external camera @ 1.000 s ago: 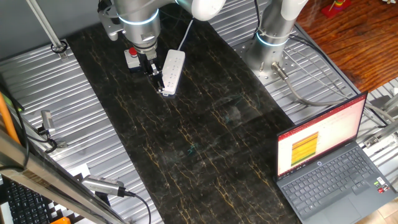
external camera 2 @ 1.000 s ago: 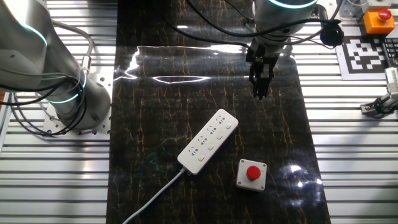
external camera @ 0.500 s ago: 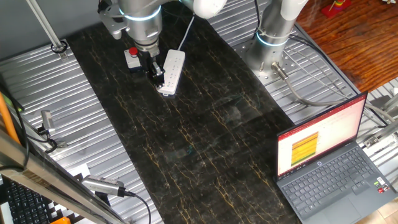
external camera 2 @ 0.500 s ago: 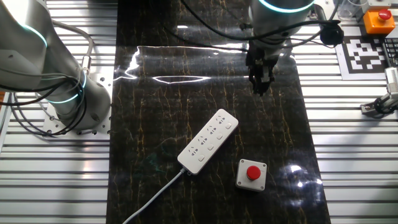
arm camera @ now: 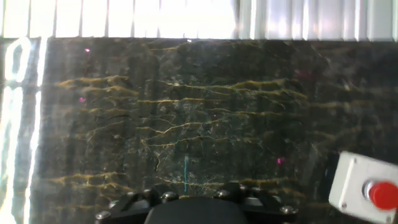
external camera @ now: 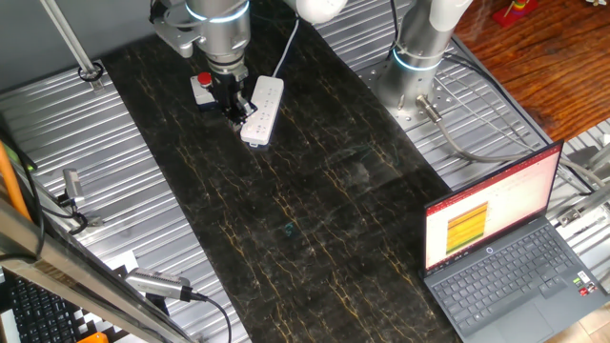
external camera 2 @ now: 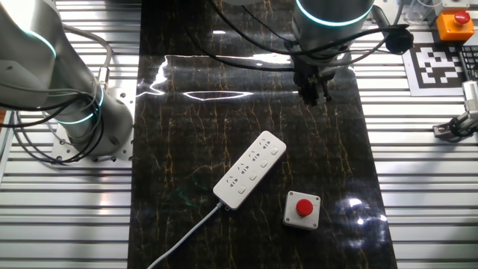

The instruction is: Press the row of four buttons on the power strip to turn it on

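- A long dark marble-patterned mat (external camera 2: 224, 134) with thin gold veins runs down the middle of a ribbed metal table (external camera 2: 418, 172).
- A silver robot arm (external camera 2: 332, 19) with a glowing cyan ring reaches down over the mat; a second, similar arm base (external camera 2: 67, 90) stands off the mat at one side.
- An open laptop (external camera: 496, 248) with a lit screen sits on the metal table in one fixed view, well apart from the arm.
- The power strip (external camera 2: 250, 169), a long white bar with rounded ends, lies flat and diagonal on the mat, with a white cable (external camera 2: 183, 240) leaving one end.
- The four buttons (external camera 2: 263, 159) show only as tiny pale marks in a line along the strip's face; too small to make out singly.
- A small grey box with a red round button (external camera 2: 302, 209) sits on the mat just beside the strip, not touching it; the hand view shows it at the lower right corner (arm camera: 367, 190).
- The gripper (external camera 2: 314, 96) hangs from the arm above bare mat, apart from the strip and holding nothing. Its fingertips merge into one dark shape, so I cannot tell how far apart the jaws are.
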You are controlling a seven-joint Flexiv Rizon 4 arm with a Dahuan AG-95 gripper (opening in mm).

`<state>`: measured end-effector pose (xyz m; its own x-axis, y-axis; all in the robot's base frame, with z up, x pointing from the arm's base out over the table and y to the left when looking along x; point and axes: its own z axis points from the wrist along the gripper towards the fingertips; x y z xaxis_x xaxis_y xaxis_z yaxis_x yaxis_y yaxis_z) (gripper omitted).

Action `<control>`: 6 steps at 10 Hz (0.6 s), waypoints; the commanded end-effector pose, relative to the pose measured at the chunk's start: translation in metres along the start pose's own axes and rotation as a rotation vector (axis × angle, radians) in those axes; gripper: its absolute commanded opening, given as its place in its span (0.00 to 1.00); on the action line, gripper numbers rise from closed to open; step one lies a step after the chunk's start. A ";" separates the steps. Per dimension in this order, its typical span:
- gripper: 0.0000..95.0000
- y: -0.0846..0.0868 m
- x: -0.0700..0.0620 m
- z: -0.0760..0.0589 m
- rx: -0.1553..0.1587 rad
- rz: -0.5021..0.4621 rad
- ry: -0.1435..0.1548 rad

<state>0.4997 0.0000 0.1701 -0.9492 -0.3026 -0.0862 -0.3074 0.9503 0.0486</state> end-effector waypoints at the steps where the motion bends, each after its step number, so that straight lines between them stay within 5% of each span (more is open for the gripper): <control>1: 0.00 0.000 0.000 0.000 0.001 0.001 0.004; 6: 0.00 -0.001 0.000 0.006 0.022 -0.007 0.017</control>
<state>0.5009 -0.0004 0.1637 -0.9482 -0.3100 -0.0693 -0.3124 0.9496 0.0257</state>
